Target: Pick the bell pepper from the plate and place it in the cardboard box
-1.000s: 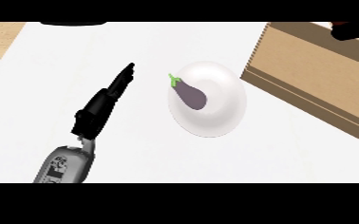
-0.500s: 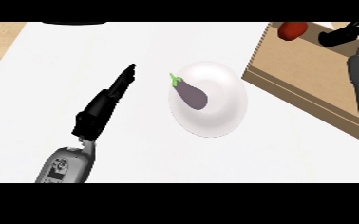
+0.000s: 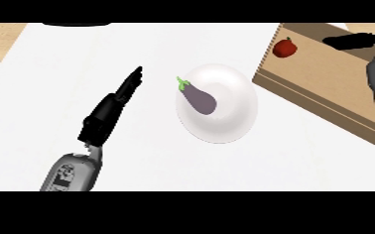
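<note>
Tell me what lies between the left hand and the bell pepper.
In the head view, the white plate with the eggplant on it lies between the left hand and the bell pepper, which is at the cardboard box.

The brown cardboard box [image 3: 315, 84] runs out past the view's top and right edges, so only its near corner and part of its inside show. The robot's black right hand [image 3: 350, 41] shows only in part near the upper right corner and is cut off by the right edge, as is its grey forearm [image 3: 370, 77]. The hand's pose cannot be told. The grey left forearm [image 3: 72, 173] is cut off at the lower edge. A dark rounded object [image 3: 73, 24] at the top of the white bench [image 3: 147, 168] shows as a mere sliver, too little to identify.
</note>
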